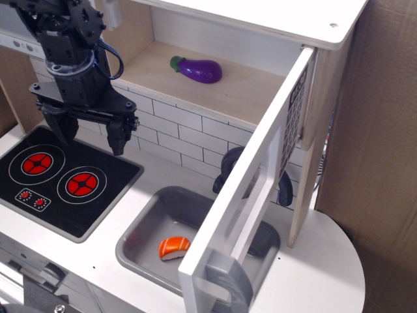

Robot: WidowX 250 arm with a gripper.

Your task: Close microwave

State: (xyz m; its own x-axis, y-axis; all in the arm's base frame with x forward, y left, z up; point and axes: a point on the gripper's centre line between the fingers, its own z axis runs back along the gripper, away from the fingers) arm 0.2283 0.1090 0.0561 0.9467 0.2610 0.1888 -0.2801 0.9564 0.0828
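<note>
The microwave point(234, 91) has a pale plywood cavity, open at the upper middle. Its white door point(260, 176) with a clear window swings out toward me, hinged at the right. The grey bar handle point(229, 277) is at the door's near end, above the sink. The black keypad point(293, 117) shows on the door's right part. A purple toy eggplant point(197, 68) lies inside the cavity. My gripper point(90, 135) hangs open and empty at the left, above the stove, well left of the door.
A black stove point(58, 176) with two red burners is at the left. A grey sink point(150, 222) holds an orange salmon sushi piece point(174, 247). A dark faucet point(229, 163) stands behind the door. A cardboard wall point(378, 163) is at the right.
</note>
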